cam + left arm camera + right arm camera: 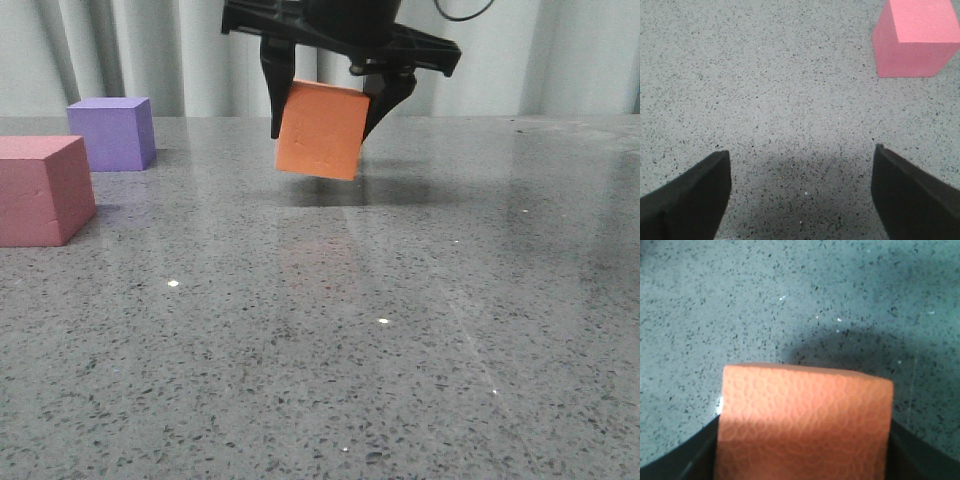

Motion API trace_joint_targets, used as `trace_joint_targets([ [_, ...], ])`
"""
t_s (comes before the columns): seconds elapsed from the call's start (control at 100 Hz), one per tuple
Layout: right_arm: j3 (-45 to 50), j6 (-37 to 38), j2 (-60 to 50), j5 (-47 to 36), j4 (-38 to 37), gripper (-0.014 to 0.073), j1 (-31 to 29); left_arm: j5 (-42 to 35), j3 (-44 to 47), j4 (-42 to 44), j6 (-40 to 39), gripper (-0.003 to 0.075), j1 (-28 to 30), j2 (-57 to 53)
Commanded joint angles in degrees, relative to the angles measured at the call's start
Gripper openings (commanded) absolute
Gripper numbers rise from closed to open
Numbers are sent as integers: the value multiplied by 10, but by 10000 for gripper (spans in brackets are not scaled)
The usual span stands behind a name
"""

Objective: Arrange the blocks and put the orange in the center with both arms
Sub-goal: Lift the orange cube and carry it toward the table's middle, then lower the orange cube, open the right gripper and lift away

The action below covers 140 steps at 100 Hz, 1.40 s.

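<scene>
The orange (320, 130) cube hangs tilted a little above the table at the back centre, with its shadow below it. My right gripper (322, 135) is shut on its two sides; in the right wrist view the orange (805, 420) fills the space between the black fingers (700, 455). The pink block (40, 190) rests at the left edge and the purple block (112, 132) stands behind it. My left gripper (801, 150) is open over bare table, with the pink block (915, 40) a short way ahead of one finger. The left gripper does not show in the front view.
The grey speckled stone table (400, 330) stretches across the front and right. A pale curtain (150, 50) hangs behind the table's far edge.
</scene>
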Motion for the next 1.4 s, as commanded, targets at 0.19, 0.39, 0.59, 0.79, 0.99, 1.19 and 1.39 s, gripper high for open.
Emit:
trace_joint_targets([
  [0.19, -57, 19, -1, 20, -31, 301, 8, -36, -20, 0, 1, 545, 0, 7],
  [0.39, -57, 34, 0, 22, -53, 300, 8, -36, -20, 0, 1, 545, 0, 7],
  [0.59, -57, 34, 11, 22, -46, 300, 8, -36, -20, 0, 1, 545, 0, 7],
  [0.79, -57, 34, 32, 24, -22, 300, 8, -36, -20, 0, 1, 545, 0, 7],
  [0.99, -57, 34, 32, 24, -20, 330, 8, -36, -20, 0, 1, 545, 0, 7],
  [1.19, -57, 33, 32, 34, -12, 577, 8, -36, -20, 0, 1, 545, 0, 7],
  [1.39, -62, 25, 32, 46, -12, 652, 8, -36, -20, 0, 1, 545, 0, 7],
])
